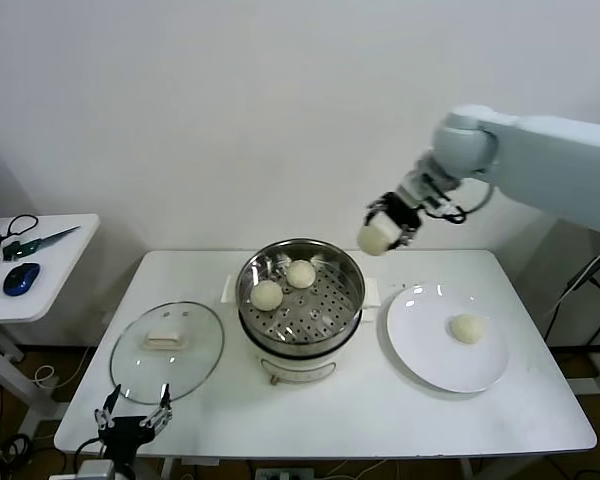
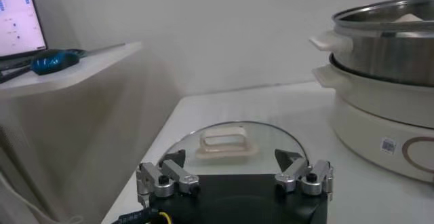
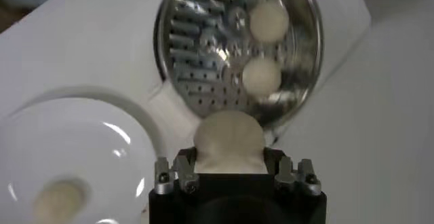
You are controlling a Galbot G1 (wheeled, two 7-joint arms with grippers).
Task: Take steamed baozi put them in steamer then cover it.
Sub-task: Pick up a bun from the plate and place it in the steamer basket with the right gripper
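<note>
The right gripper (image 1: 382,234) is up in the air, above the table (image 1: 420,410) and just beyond the right rim of the steamer (image 1: 301,310). Its fingers are clenched on one steamed baozi (image 1: 376,237) — in the right wrist view this bun (image 3: 228,141) fills the gap between the two fingers and is held from both sides.

Inside the steamer two other buns lie on the perforated tray (image 1: 315,310): one (image 1: 267,295) at the left side, one (image 1: 301,273) nearer the back wall. They are close together, but I cannot tell if they touch. The fourth bun (image 1: 467,328) lies alone on the white plate (image 1: 420,345), to the right of the steamer (a little right of the plate's centre).

The cover (image 1: 167,351) lies flat on the table to the left of the steamer, with its cream-white handle (image 1: 166,340) pointing up; it is near the steamer base but apart from it.

The left gripper (image 1: 133,417) is low at the front edge of the table, just in front of the cover. Its fingers (image 2: 161,178) are spread apart and hold nothing — in the left wrist view the cover is seen between and beyond them, not touched.

On the far left stands a small side table (image 1: 50,265) with a blue mouse (image 1: 20,279).
</note>
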